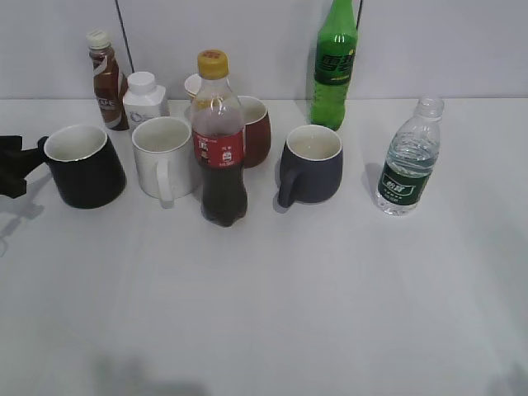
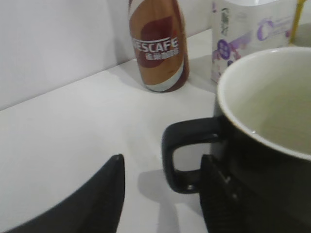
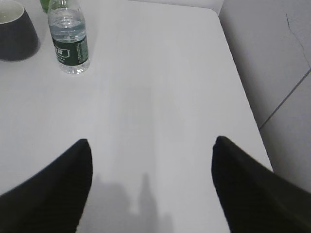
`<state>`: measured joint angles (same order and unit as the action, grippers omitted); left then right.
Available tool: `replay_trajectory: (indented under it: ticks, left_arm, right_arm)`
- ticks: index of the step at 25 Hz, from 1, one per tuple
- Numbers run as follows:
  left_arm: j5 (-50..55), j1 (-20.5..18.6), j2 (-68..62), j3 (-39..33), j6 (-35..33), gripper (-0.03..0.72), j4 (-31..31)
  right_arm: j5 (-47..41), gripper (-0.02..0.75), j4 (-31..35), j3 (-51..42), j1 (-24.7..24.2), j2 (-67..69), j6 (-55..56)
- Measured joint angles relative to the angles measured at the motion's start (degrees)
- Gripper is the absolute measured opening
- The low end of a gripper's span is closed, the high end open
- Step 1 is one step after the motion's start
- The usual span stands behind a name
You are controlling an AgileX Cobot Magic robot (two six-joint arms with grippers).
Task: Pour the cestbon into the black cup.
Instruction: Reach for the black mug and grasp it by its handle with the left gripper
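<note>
Cestbon (image 1: pixel 408 157) upright on table (image 1: pixel 330 289), right side, cap on, long axis vertical; right of grey-blue mug (image 1: pixel 311 165).

Right gripper (image 3: pixel 150 179) wide apart, empty. Bottle (image 3: pixel 69 39) lies ahead and to left in right wrist view, well apart, bare table between. Right arm clearly nearer to it; judge reach forward-left, side grasp on ribbed body.

Black cup (image 1: pixel 82 165) at far left of row. Left gripper (image 2: pixel 163 194) apart, straddling cup handle (image 2: pixel 182 155); one finger (image 2: pixel 218 194) against cup wall (image 2: pixel 262 170), not clamped.
</note>
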<state>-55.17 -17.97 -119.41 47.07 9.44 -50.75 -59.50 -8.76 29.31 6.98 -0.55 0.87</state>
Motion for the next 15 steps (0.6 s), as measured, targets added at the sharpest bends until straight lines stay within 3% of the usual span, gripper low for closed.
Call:
replay_trajectory:
  ticks: [9,15]
  left_arm:
    - [-1.7,0.41,-3.09,3.06,-0.04,0.386,-0.57]
    - [-1.84,3.6,-6.13,6.61,-0.04,0.375,1.93]
  right_arm:
    - [0.0,0.588,0.0,0.0,0.0,0.0,0.0]
    - [0.0,0.588,0.0,0.0,0.0,0.0,0.0]
